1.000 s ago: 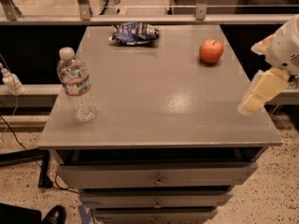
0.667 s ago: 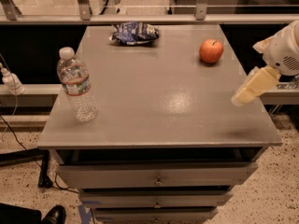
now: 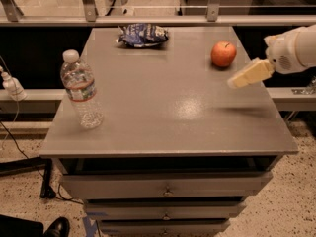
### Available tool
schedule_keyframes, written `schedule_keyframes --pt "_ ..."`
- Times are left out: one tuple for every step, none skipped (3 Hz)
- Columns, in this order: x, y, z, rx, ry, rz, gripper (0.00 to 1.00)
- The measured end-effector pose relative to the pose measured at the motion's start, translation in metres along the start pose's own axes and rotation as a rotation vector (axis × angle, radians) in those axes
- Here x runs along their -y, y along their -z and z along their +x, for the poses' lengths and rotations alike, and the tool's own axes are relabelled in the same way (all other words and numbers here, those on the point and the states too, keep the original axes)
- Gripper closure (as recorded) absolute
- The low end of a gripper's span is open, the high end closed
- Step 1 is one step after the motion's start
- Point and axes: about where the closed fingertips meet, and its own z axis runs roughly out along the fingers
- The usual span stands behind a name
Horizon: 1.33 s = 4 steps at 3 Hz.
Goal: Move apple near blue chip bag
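A grey bench fills most of the view, seen from above and in front, with a stack of drawers beneath its top. From the right edge a white robot arm reaches in over the bench's right side.

A clear plastic water bottle with a white cap stands upright near the left front of the bench, well apart from everything else. A dark blue chip bag, wrinkled and marked in white, lies flat at the back edge, a little left of centre. A round red-orange apple sits on the back right part of the bench, apart from the bag, with bare bench top between them.

The cream-coloured pincer at the end of the arm is just in front of the apple and slightly to its right, angled down towards the left. It hangs above the bench top, near the apple but not touching it, and holds nothing. It is open.

Compared with a moment ago, the pincer has moved further in over the bench and closer to the apple. The apple, bag and bottle are where they were.
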Motion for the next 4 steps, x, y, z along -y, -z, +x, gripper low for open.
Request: schedule_keyframes --pt "0.026 -0.033 -0.008 0.136 -0.090 0.025 0.00" --pt "0.046 -0.061 -0.012 0.253 -0.175 0.029 0.00" --pt "0.065 -0.086 -0.009 0.314 -0.229 0.032 0.00" --pt "0.079 -0.104 -0.007 0.357 -0.259 0.039 0.00"
